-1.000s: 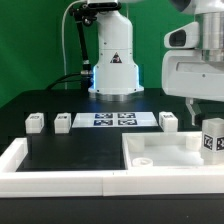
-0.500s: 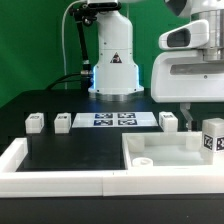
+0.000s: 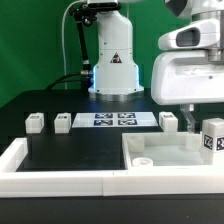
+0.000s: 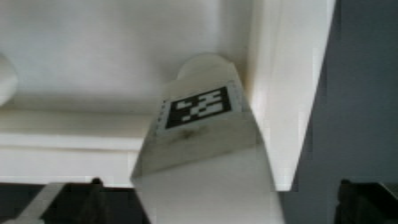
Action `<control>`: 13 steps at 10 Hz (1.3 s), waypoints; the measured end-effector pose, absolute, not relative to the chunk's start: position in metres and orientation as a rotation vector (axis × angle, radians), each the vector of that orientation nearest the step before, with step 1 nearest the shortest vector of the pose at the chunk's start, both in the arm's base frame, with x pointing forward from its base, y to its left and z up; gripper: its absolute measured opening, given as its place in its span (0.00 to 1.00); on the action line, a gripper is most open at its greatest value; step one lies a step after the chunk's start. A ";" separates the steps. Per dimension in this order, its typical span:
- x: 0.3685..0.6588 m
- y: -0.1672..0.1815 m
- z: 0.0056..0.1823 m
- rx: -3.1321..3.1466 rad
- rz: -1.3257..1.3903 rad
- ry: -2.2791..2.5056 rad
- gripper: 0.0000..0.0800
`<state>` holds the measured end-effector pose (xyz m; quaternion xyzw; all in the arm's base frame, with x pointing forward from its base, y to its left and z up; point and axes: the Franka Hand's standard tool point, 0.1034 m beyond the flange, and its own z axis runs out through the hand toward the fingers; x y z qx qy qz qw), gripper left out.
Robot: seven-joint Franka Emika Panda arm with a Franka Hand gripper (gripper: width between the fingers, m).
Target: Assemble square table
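Exterior view: marker board point(image 3: 113, 120) between loose legs point(image 3: 62, 122).

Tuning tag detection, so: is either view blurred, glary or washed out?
Wrist view: the leg looms close, its tag slightly soft; the white tray behind is pale, low in contrast. Exterior view: tags on the marker board look fairly sharp, no strong glare, a blue glow at the arm's base.

Setting: robotics laboratory, bench test cell. Evidence: white arm base point(image 3: 113, 62) standing at the black counter's point(image 3: 70, 150) 12 o'clock; plain green backdrop point(image 3: 30, 30) behind it; marker board point(image 3: 112, 119) with printed tags just before the base; white rim bars point(image 3: 60, 182) fencing the 6 o'clock edge; small white legs point(image 3: 36, 122) at 10 o'clock.
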<state>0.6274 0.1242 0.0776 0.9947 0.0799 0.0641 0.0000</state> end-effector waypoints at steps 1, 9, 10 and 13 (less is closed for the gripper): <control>0.627 0.125 0.078 3.104 0.200 0.350 0.81; 0.628 0.125 0.078 3.085 0.197 0.414 0.36; 0.628 0.125 0.078 3.085 0.197 0.414 0.36; 0.628 0.123 0.078 3.122 0.200 0.112 0.36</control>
